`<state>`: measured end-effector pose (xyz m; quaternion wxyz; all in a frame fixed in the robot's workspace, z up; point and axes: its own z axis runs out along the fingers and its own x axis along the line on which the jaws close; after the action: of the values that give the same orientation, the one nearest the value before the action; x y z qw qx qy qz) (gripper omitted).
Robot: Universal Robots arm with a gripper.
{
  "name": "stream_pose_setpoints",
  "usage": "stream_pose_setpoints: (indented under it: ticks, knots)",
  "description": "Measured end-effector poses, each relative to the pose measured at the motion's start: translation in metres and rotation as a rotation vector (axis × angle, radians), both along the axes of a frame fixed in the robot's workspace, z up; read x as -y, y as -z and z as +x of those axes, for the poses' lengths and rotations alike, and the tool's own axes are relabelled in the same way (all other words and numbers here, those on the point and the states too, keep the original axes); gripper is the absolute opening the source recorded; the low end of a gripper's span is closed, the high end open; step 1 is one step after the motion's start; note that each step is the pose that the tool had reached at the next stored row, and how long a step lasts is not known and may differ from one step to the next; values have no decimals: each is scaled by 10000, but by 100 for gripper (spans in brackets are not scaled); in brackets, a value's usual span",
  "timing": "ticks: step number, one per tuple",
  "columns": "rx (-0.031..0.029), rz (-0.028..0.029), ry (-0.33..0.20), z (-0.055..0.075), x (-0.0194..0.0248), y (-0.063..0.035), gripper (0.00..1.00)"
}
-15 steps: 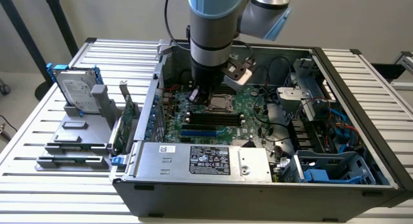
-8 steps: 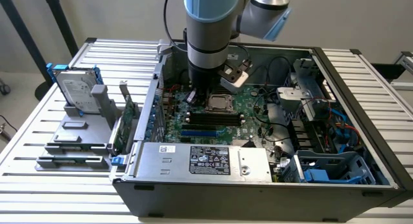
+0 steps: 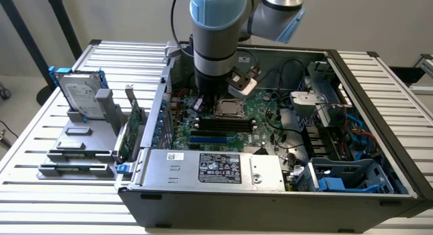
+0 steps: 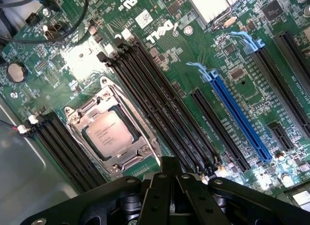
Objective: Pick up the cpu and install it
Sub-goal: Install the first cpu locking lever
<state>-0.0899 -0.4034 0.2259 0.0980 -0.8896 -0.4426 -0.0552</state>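
Gripper (image 4: 167, 179) hovers just above the motherboard (image 4: 193, 55), fingers drawn together and holding nothing. Cpu (image 4: 107, 133) already lies flat in its socket (image 4: 110, 128), just beside the gripper, with the memory slots (image 4: 160, 108) alongside.

silver cpu (image 4: 110, 134) | green motherboard (image 4: 193, 55) | blue slot (image 4: 240, 117) | black pincer (image 4: 167, 179) | grey case (image 3: 271, 204)
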Motion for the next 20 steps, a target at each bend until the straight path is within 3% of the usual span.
stream_pose_setpoints:
  ticks: [7, 11, 20]
  knots:
    - [8, 70, -138, -29, -38, 64, 11]
    - [28, 79, -210, -28, -57, 70, 11]
    - [195, 78, -323, -28, -63, 71, 11]
